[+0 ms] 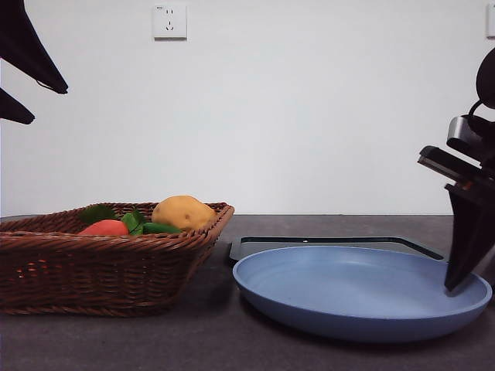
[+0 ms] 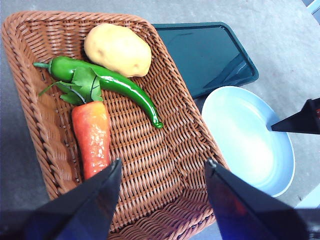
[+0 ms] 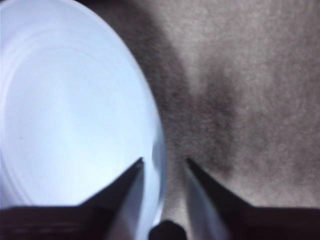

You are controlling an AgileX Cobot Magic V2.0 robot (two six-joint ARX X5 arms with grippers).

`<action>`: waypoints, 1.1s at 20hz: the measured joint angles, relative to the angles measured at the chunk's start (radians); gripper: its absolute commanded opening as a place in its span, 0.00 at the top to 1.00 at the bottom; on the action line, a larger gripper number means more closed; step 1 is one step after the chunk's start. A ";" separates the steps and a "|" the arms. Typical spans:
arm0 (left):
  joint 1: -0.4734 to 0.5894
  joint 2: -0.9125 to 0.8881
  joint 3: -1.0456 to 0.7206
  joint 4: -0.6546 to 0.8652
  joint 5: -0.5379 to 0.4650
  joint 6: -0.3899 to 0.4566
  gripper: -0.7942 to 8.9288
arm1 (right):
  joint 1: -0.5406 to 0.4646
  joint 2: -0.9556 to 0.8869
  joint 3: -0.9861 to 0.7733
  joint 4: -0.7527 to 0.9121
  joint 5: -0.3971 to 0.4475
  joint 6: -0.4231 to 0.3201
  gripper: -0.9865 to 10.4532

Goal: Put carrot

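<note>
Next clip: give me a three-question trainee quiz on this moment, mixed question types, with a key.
1. True or false: the carrot already lies on the blue plate.
2. Multiple choice: what straddles the plate's rim? A) left gripper B) right gripper C) green pepper
3. Fill in: the carrot, green pepper and potato all lie in the wicker ____.

Key:
1. False; it is in the basket, below the open left gripper.
2. B; its open jaws stand either side of the rim.
3. basket
</note>
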 measured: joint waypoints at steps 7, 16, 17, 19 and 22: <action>-0.021 0.000 0.000 0.000 0.014 0.000 0.54 | 0.000 -0.009 0.000 -0.004 -0.001 0.003 0.91; -0.235 0.174 0.039 0.016 -0.391 0.035 0.54 | 0.000 -0.257 0.000 -0.118 0.006 0.001 0.91; -0.253 0.213 0.043 0.019 -0.441 0.044 0.54 | 0.000 -0.279 0.000 -0.120 0.006 0.001 0.91; -0.268 0.293 0.047 0.043 -0.497 0.054 0.54 | 0.000 -0.313 0.000 -0.123 0.006 0.001 0.91; -0.268 0.411 0.091 0.080 -0.513 0.060 0.55 | 0.000 -0.341 0.000 -0.124 0.006 0.001 0.91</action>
